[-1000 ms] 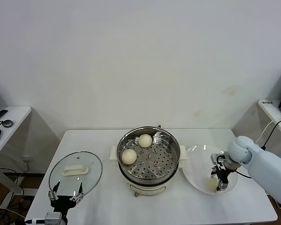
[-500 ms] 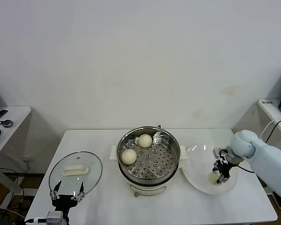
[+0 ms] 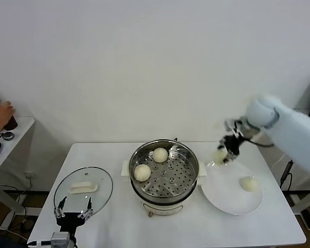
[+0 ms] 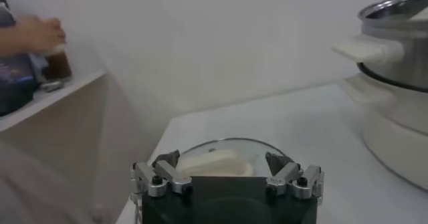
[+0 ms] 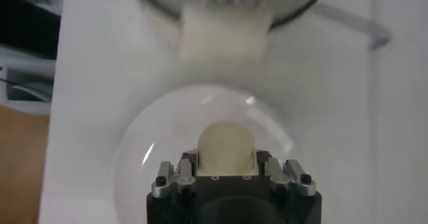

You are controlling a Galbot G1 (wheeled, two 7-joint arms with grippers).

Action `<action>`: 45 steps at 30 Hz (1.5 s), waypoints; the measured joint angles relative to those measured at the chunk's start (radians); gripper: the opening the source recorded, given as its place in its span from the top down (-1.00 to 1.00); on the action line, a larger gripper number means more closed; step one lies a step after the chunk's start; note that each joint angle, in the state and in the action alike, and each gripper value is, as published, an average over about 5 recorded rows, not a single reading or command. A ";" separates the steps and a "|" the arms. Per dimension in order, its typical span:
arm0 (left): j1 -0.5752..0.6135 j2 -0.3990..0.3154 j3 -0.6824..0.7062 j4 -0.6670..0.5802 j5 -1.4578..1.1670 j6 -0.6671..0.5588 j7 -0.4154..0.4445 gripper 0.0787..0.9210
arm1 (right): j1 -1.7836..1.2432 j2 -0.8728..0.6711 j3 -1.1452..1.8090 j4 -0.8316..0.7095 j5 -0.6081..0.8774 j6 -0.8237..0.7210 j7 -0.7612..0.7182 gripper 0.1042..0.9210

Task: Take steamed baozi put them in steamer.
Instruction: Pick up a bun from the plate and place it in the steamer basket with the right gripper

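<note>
While the left gripper [image 3: 72, 211] waits low at the near left edge of the white table [image 3: 119, 227], its two fingers stand spread wide with nothing between them, just in front of the round glass lid with a cream handle [image 3: 83, 187] lying flat on the tabletop. To the right of the lid sits the round stainless-steel steamer on its cream-white base [image 3: 164, 173]. Two smooth cream-white steamed baozi rest on its perforated tray, one at the left [image 3: 142, 172] and one toward the back [image 3: 160, 154], apart from each other. Right of the steamer lies a flat round white plate [image 3: 225, 196] with one more bun [image 3: 248, 183] on its right part. Raised above the plate's far left rim, the right gripper [image 3: 225, 151] is closed around a fourth bun [image 3: 219, 155]; the right wrist view shows that bun [image 5: 226, 148] pinched between the fingers, with the plate and the steamer's side handle [image 5: 224, 35] below.
</note>
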 measured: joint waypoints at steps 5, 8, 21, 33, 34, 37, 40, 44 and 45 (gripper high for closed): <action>0.009 -0.005 0.000 -0.019 0.001 -0.003 -0.004 -0.77 | 0.150 0.075 -0.097 -0.012 0.121 0.113 0.021 -0.02; 0.015 -0.012 0.000 -0.028 0.005 -0.004 -0.007 -0.77 | 0.214 0.117 -0.157 -0.005 0.180 0.226 0.046 -0.02; 0.024 -0.030 -0.006 -0.054 0.007 -0.009 -0.012 -0.77 | 0.308 0.257 -0.372 0.116 0.106 0.665 0.124 -0.03; 0.027 -0.027 -0.009 -0.069 -0.007 -0.004 -0.008 -0.77 | 0.298 0.346 -0.474 0.181 -0.063 0.835 0.159 -0.03; 0.026 -0.027 -0.008 -0.070 -0.008 -0.004 -0.008 -0.77 | 0.295 0.352 -0.479 0.182 -0.074 0.842 0.162 -0.03; 0.026 -0.028 -0.007 -0.070 -0.009 -0.004 -0.008 -0.77 | 0.282 0.367 -0.489 0.183 -0.102 0.859 0.167 -0.03; 0.023 -0.029 -0.006 -0.067 -0.009 -0.003 -0.008 -0.77 | 0.270 0.381 -0.499 0.187 -0.124 0.873 0.170 -0.03; 0.019 -0.029 -0.006 -0.063 -0.009 -0.003 -0.007 -0.77 | 0.253 0.396 -0.509 0.190 -0.147 0.885 0.176 -0.03; 0.018 -0.028 -0.005 -0.062 -0.009 -0.003 -0.007 -0.77 | 0.248 0.400 -0.510 0.189 -0.152 0.887 0.177 -0.03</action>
